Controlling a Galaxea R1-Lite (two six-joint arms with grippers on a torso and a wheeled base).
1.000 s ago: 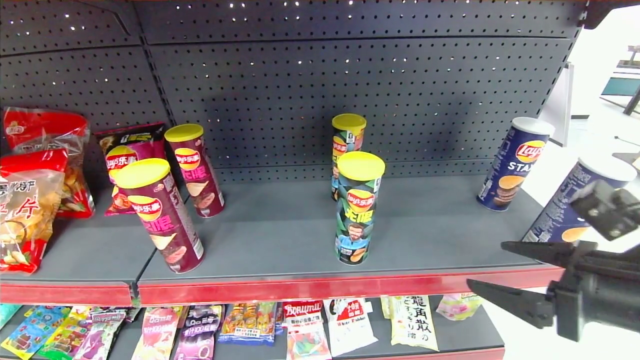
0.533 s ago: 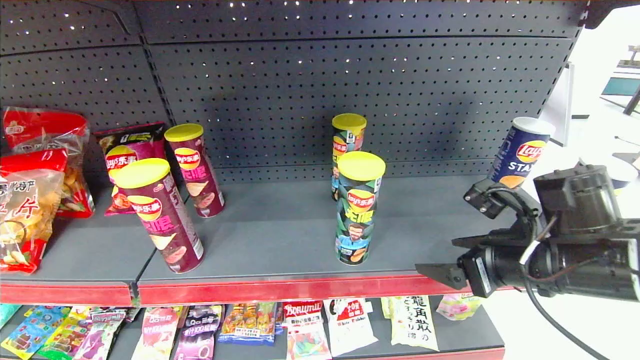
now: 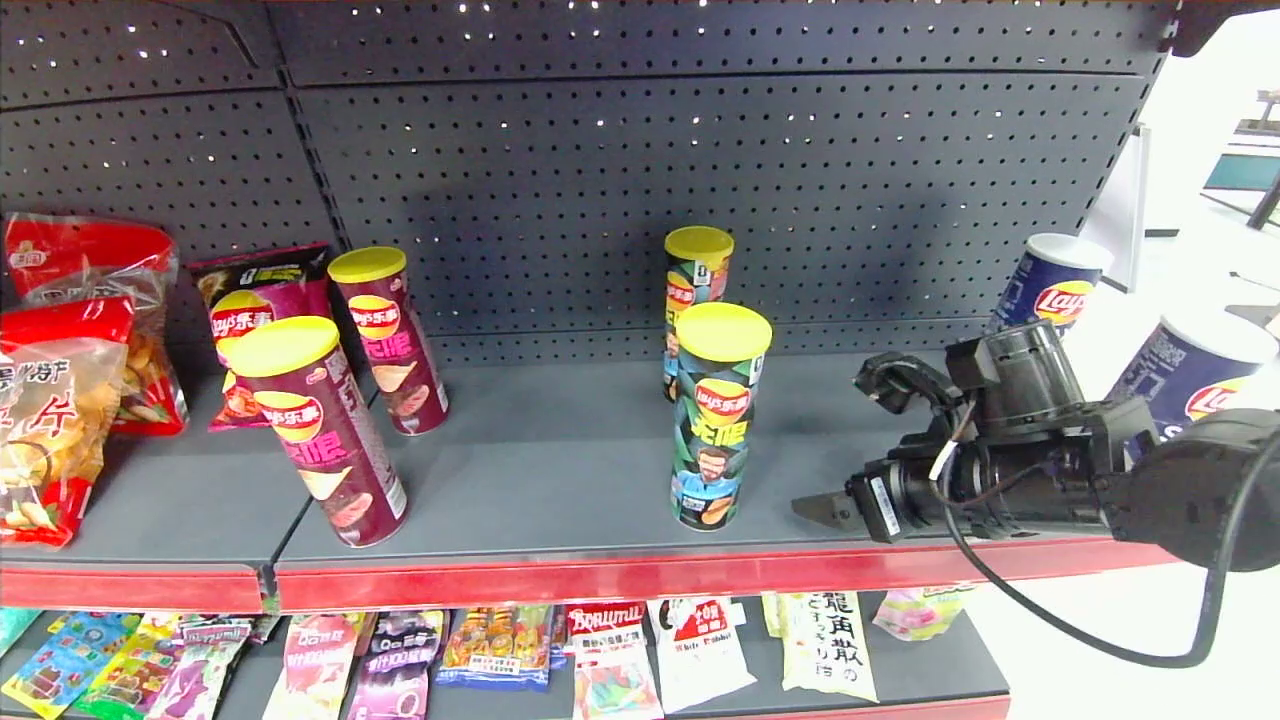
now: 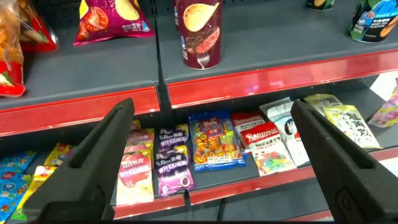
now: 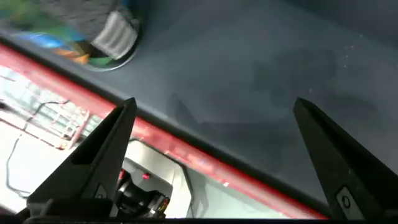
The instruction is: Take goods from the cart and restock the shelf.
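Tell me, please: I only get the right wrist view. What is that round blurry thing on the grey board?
Observer: It seems to be the foot of a green can with a yellow lid. It stands upright on the shelf, near the red front edge, close to the right tool.
Operator: Any other cans close by?
Observer: Yes, a rear blue can and a front blue can, both white-lidded, at the right end.
Operator: And the other arm?
Observer: The left tool is open, facing sweet packets one level down.
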